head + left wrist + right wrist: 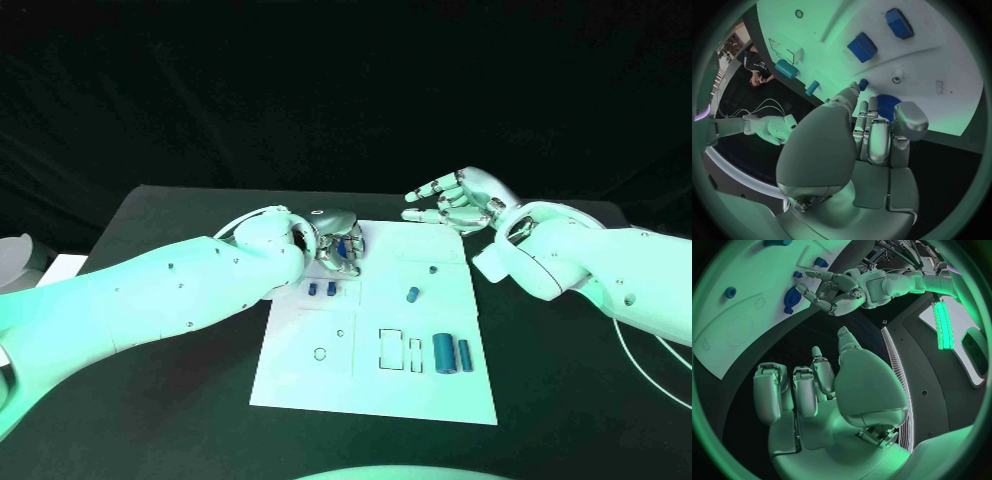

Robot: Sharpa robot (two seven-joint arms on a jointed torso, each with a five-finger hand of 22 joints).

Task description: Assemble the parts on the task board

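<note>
The white rectangular task board (378, 345) lies flat at the middle of the black worktop (173, 210), its long side running from 6 o'clock to 12 o'clock.

Nearest, toward 5 o'clock on the board, a large blue cylinder (444, 354) lies beside a slimmer blue pin (464, 354), just right of some empty rectangular outlines (391, 348). A small empty ring (319, 354) marks the board at about 7 o'clock. These seats look unfilled, so I judge most of the assembly is left to do.

Further in, near the centre, a short blue peg (413, 294) lies toward 2 o'clock, and two small blue blocks (322, 289) sit side by side toward 10 o'clock.

At the far left corner, about 11 o'clock, the left hand (340, 243) reaches down over the board with its fingers curled toward a round blue toothed gear (887, 106). The fingertips are at the gear's edge, but I cannot tell whether they grip it or merely touch it. In my judgement this gear is the part now being handled.

Farthest, at about 1 o'clock just beyond the board's far right corner, the right hand (459, 201) hovers above the worktop, fingers loosely spread and holding nothing.
</note>
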